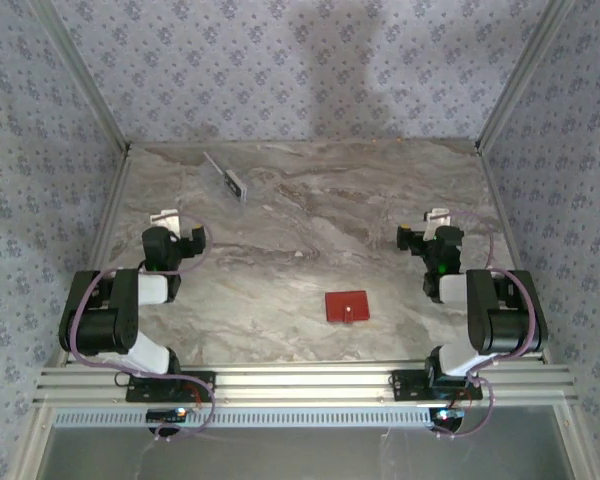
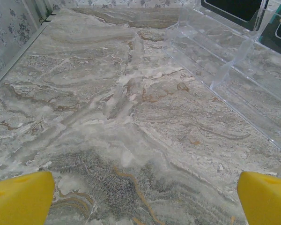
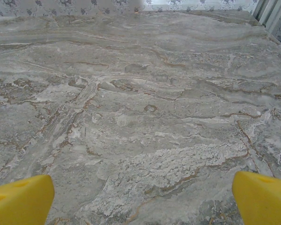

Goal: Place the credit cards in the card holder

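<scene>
The left gripper (image 2: 143, 201) and right gripper (image 3: 143, 199) are hanging wide open, holding nothing. The card holder (image 1: 346, 306) is lying flat on the tabletop (image 1: 280, 230) nearer the right arm. The credit cards (image 2: 230, 6) are standing in a clear rack (image 2: 234, 70) at the far left. Thin, stiff and slick, they are likely calling for an edge pinch.

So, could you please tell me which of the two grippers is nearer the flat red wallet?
The right gripper: the flat square red wallet lies on its half of the marble table, while the left gripper is clearly farther off.
</scene>
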Controlling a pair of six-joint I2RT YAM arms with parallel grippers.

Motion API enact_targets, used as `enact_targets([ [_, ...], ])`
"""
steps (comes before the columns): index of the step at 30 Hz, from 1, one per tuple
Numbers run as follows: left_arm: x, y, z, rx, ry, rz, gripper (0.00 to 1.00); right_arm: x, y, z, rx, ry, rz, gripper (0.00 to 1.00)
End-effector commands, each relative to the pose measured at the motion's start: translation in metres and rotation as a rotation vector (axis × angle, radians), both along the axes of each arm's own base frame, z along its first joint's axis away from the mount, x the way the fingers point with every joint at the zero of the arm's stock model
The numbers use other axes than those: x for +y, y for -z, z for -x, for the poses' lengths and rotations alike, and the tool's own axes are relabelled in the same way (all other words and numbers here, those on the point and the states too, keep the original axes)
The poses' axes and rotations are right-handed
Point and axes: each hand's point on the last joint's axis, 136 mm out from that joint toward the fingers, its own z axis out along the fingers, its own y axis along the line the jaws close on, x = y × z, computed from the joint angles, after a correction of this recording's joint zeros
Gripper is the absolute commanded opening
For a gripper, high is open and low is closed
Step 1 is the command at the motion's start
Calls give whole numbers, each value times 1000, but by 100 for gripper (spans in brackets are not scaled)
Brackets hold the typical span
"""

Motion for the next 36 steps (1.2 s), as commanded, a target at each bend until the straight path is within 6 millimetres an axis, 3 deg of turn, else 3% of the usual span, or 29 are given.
enact_targets([
  [1, -3, -6, -6, -17, 14, 8, 99, 2, 1, -2, 11, -11, 15, 100],
  [26, -4, -6, -6, -17, 16, 10, 99, 2, -1, 0, 6, -49, -37, 100],
  [31, -10, -12, -8, -5, 58, 8, 99, 3, -25, 10, -5, -53, -46, 100],
  [36, -19, -53, 6, 57, 64, 91, 99, 19, -67, 34, -19, -65, -120, 100],
])
